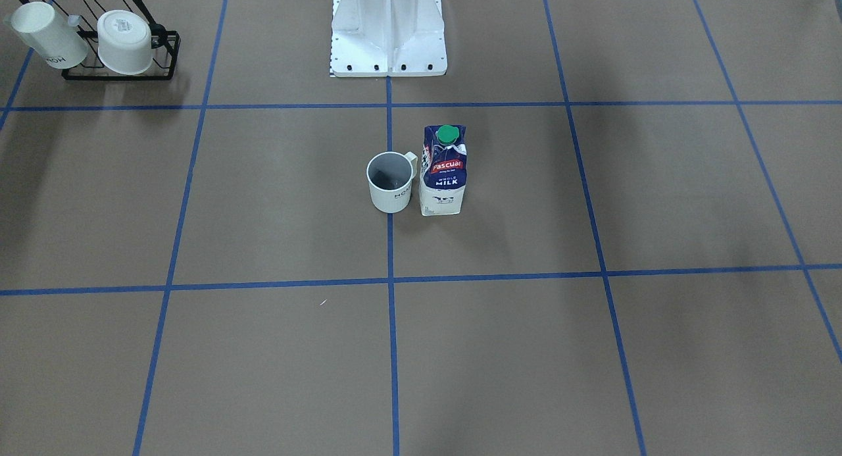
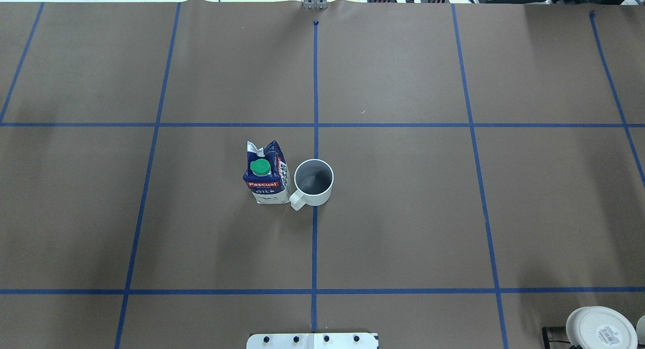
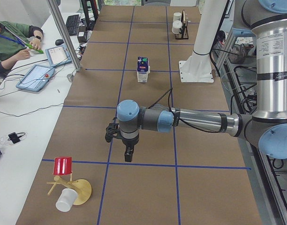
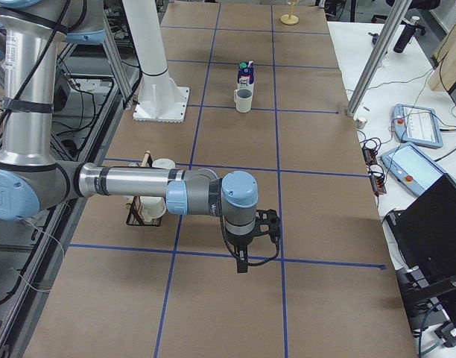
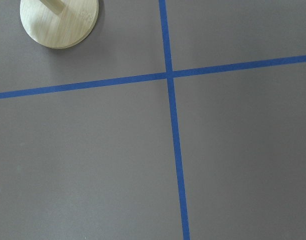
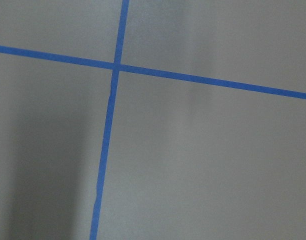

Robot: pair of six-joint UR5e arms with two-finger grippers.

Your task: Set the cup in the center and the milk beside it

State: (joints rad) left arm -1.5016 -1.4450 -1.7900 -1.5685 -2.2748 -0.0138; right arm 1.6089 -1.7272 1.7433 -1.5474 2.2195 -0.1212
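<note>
The cup (image 1: 391, 183) stands upright on the blue tape line (image 1: 389, 245) at the center of the brown surface, with its handle toward the milk. The milk (image 1: 443, 173) stands upright right next to it, very close to the handle. Both also show in the overhead view: the cup (image 2: 313, 180) and the milk (image 2: 266, 175). My left gripper (image 3: 128, 154) hangs over bare surface, far from both. My right gripper (image 4: 243, 262) hangs over bare surface at the other end. I cannot tell whether either is open or shut. Both wrist views show brown surface and tape, and the left one also the round wooden base of the stand.
A black rack (image 1: 122, 48) holds two other white cups at the robot's right. A wooden stand (image 3: 68, 187) with a red cup and a white cup stands near the left arm. The white robot base (image 1: 388, 31) is behind the cup. An operator (image 3: 12, 47) sits beside the table.
</note>
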